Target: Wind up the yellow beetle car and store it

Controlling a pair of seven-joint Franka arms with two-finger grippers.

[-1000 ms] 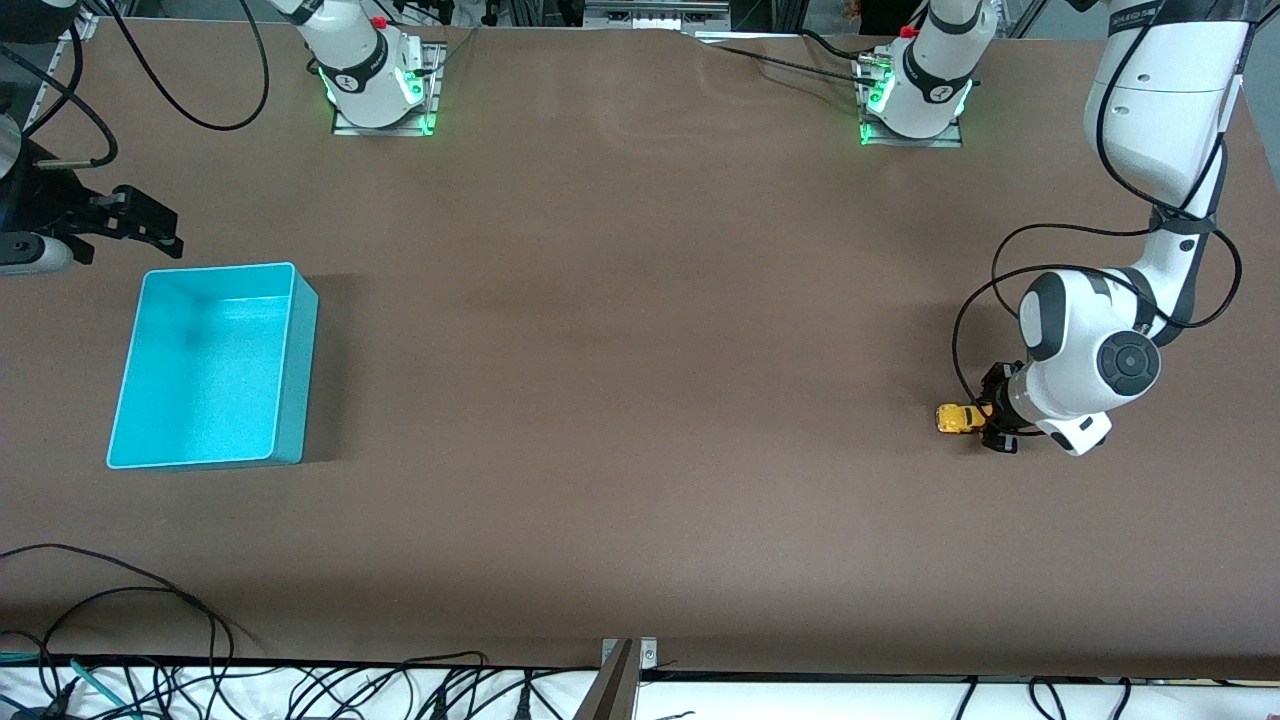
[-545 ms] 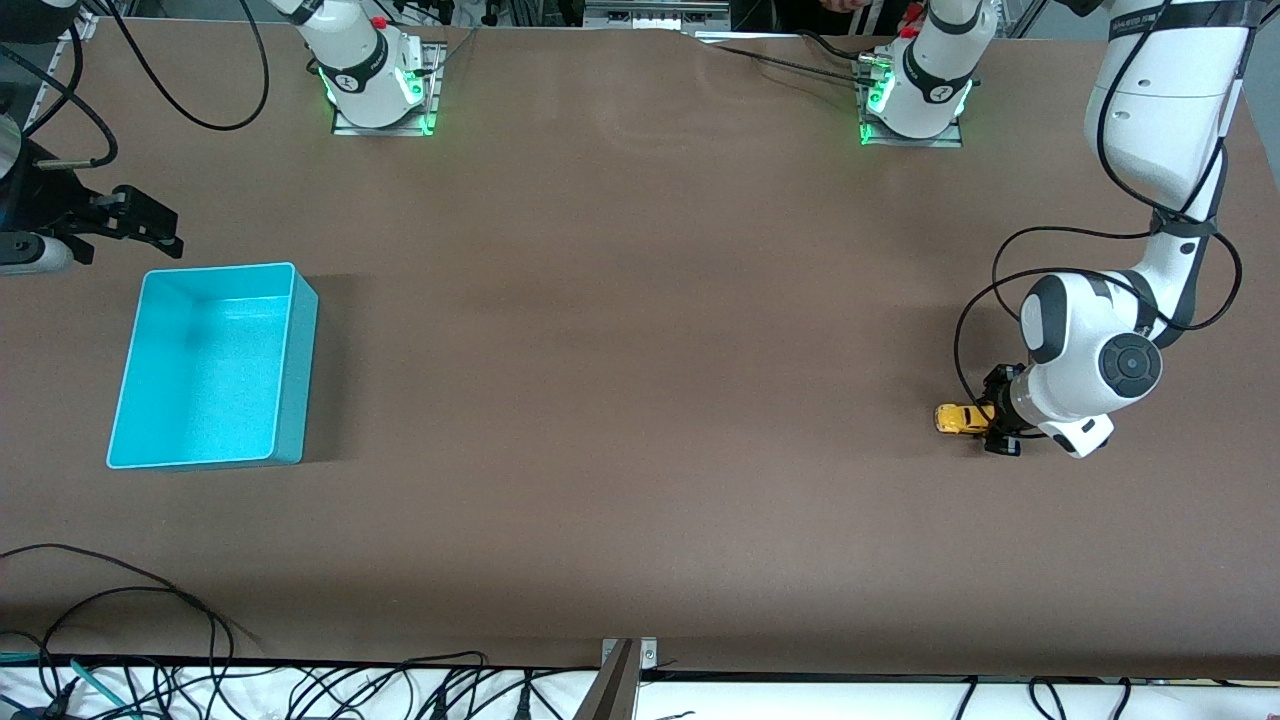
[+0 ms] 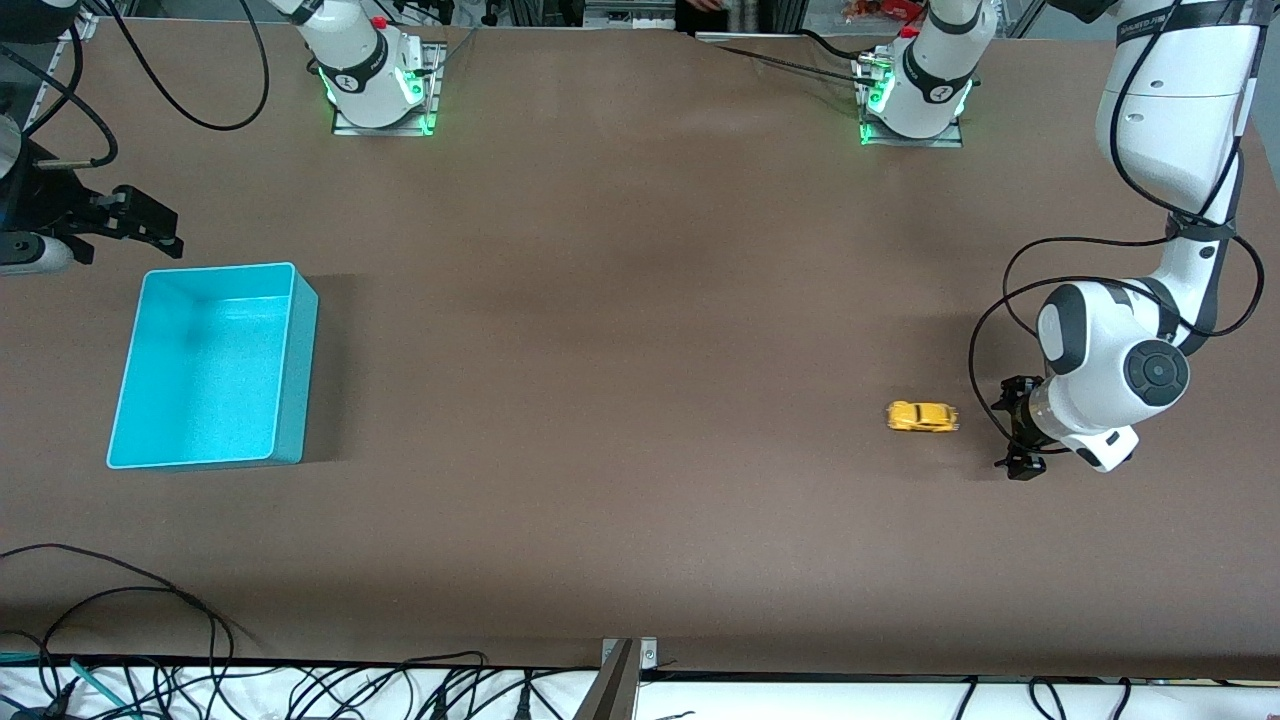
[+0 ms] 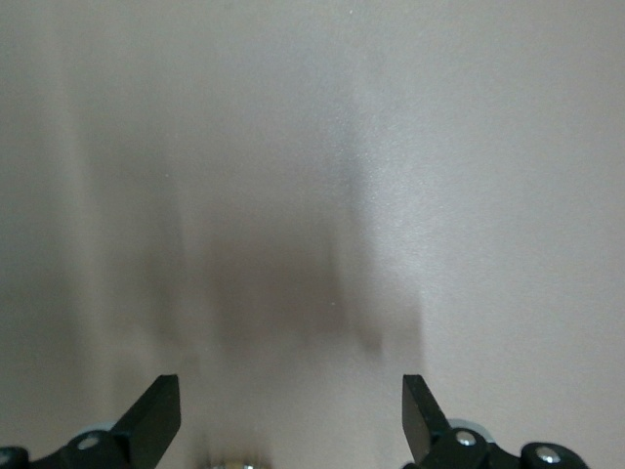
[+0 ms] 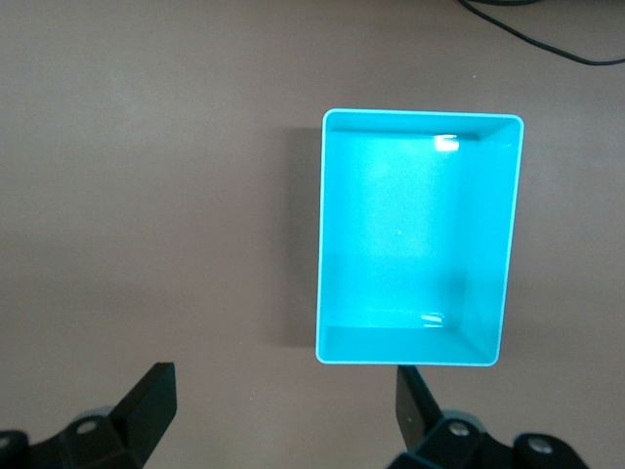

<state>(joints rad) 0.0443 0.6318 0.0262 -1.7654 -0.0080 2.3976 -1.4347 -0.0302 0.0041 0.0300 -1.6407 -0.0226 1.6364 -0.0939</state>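
The yellow beetle car (image 3: 922, 417) stands free on the brown table, near the left arm's end. My left gripper (image 3: 1013, 430) is open and empty, low over the table, a short way from the car toward the left arm's end. In the left wrist view my left gripper (image 4: 291, 410) shows spread fingers over bare table, and only a sliver of the car shows at the bottom edge of that view. The empty turquoise bin (image 3: 205, 370) stands at the right arm's end. My right gripper (image 3: 150, 225) waits open above the table beside the bin, which also shows in the right wrist view (image 5: 415, 244).
Both arm bases (image 3: 375, 90) stand along the table's edge farthest from the front camera. Loose black cables (image 3: 150, 620) lie by the table's nearest edge at the right arm's end. A wide stretch of brown table (image 3: 620, 380) lies between car and bin.
The left gripper has opened and drawn back a little. The car has left its fingers and moved along the table toward the right arm's end. The right arm has not moved.
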